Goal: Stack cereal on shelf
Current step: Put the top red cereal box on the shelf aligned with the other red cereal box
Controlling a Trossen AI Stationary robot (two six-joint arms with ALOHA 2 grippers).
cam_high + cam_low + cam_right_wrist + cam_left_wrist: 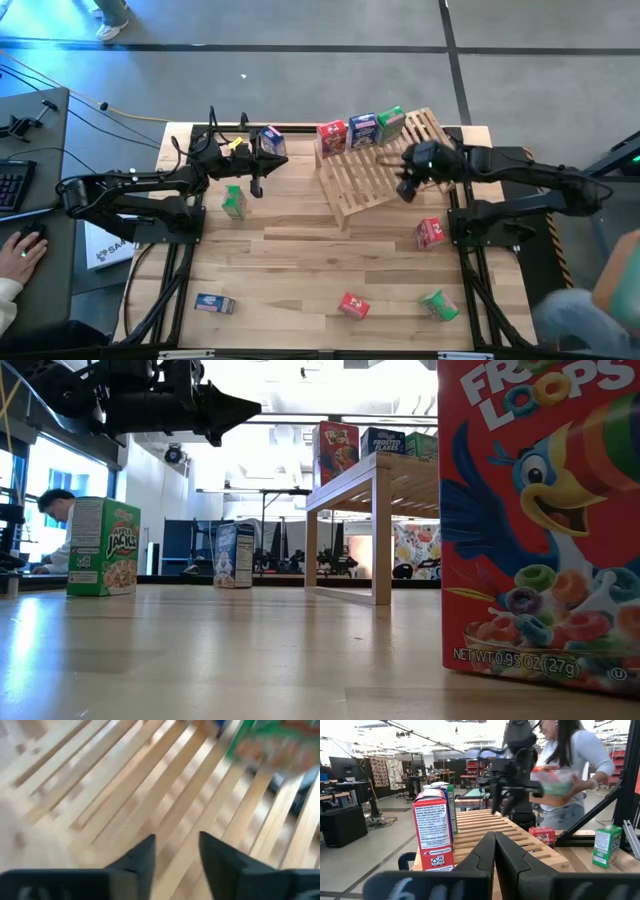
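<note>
1. The shelf (375, 165) stands at the far middle of the table (300, 260), a little to the right, with its slats tilted.
2. Three cereal boxes stand in a row on the far edge of the shelf: a red box (332, 137), a blue box (363, 130) and a green box (391, 124).
3. The right gripper (405, 187) hangs over the right part of the shelf, just beside the green box. Its fingers (137, 857) are spread apart and hold nothing; between them only slats show in the right wrist view.
4. The left gripper (257, 186) is over the far left part of the table, left of the shelf. Its fingers (485, 852) are pressed together and it holds nothing.
5. Near the left gripper a green box (233, 201) stands on the table, and another box with blue on it (272, 143) stands farther back, near the far edge.
6. On the right side a red box (431, 233) lies on the table, close to the base of the right arm.
7. Along the near edge there are three more boxes: a blue one (214, 303) on the left, a red one (354, 305) in the middle and a green one (438, 304) on the right.
8. In the low view a big red box (540, 520) fills the right side, very close to the camera.
9. A person's hand (22, 250) rests on a desk at the left of the table, and another person (570, 765) stands behind the right arm.
</note>
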